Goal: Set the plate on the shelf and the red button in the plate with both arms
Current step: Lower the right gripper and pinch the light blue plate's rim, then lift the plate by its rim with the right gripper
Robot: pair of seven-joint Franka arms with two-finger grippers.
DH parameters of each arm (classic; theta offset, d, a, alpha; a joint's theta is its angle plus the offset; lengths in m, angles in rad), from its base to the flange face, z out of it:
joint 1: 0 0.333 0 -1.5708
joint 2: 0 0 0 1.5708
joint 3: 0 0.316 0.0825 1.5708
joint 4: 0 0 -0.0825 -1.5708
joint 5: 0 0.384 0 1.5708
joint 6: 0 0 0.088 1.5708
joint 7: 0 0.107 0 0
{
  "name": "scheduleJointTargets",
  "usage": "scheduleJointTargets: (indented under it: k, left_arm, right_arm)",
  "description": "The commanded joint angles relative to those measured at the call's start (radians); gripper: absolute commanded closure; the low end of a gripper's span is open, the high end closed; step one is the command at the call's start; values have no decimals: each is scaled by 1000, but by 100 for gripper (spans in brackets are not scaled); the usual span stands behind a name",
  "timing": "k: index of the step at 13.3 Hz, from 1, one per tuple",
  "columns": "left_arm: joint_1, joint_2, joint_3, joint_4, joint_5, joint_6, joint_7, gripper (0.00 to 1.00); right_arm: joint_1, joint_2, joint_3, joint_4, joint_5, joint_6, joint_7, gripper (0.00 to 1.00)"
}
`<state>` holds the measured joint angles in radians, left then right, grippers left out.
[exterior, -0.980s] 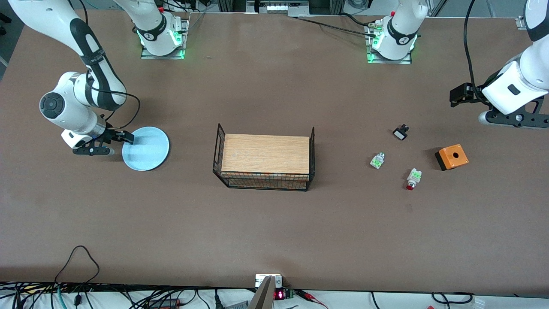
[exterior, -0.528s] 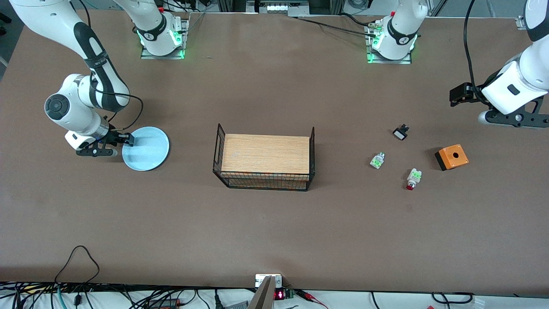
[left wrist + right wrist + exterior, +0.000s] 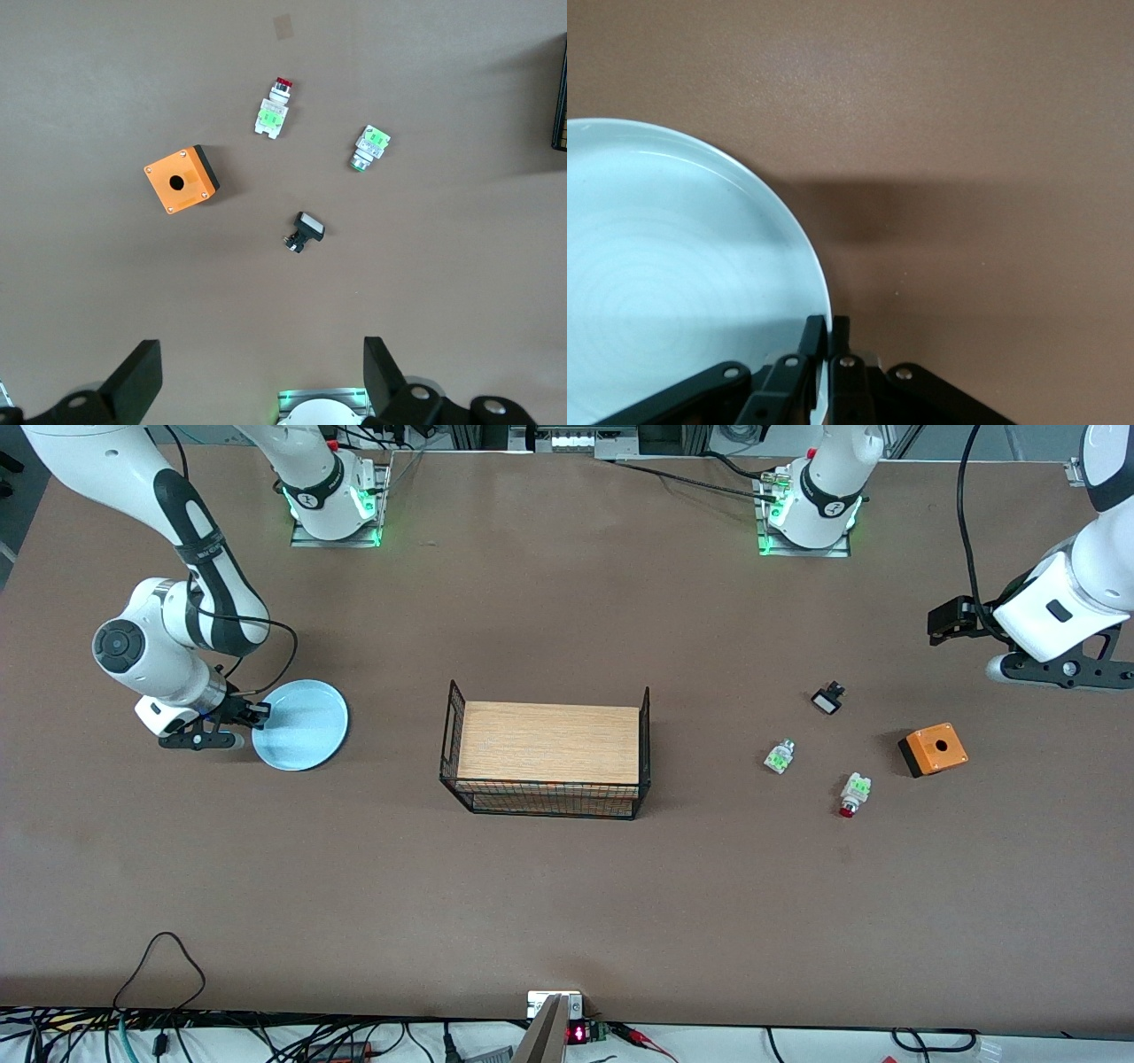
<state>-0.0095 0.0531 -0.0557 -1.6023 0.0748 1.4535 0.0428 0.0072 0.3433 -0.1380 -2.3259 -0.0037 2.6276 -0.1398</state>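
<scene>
Presently the plate point(image 3: 301, 724), toward the right arm's end of the tabletop point(image 3: 567, 903), is pinched at its rim by the right end effector point(image 3: 257, 714). The left end effector point(image 3: 257, 390) waits spread wide above the tabletop near the orange box point(image 3: 933, 749); the red button point(image 3: 853, 794) lies untouched, nearer the front camera than that box.

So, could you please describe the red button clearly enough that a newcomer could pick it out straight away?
Start at the wire basket mid-table and look toward the left arm's end, where three small parts lie near an orange box. The red button is the part nearest the front camera: white-and-green like its neighbour, but alone in having a red cap.
</scene>
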Motion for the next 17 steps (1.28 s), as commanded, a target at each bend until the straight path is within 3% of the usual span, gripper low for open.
scheduleJointTargets:
  k: [1, 6, 8, 12, 14, 17]
  left_arm:
    - [-1, 19, -3, 35, 25, -13, -8, 0]
    - [-6, 17, -7, 36, 26, -16, -11, 0]
    - [-9, 17, -7, 36, 26, -18, -11, 0]
    - [-7, 17, -6, 36, 26, -16, -11, 0]
    - [-7, 17, -6, 36, 26, -16, -11, 0]
    - [-7, 17, -6, 36, 26, -16, -11, 0]
  right_arm:
    - [-3, -55, 0, 2, -2, -97, 43, 100]
    - [7, -229, 3, 38, 4, -346, 75, 100]
    - [13, -285, 3, 129, 31, -528, 75, 100]
    - [20, -305, 3, 373, 143, -849, 80, 100]
    - [52, -305, 3, 478, 218, -943, 168, 100]
    - [160, -305, 17, 597, 223, -1015, 398, 100]
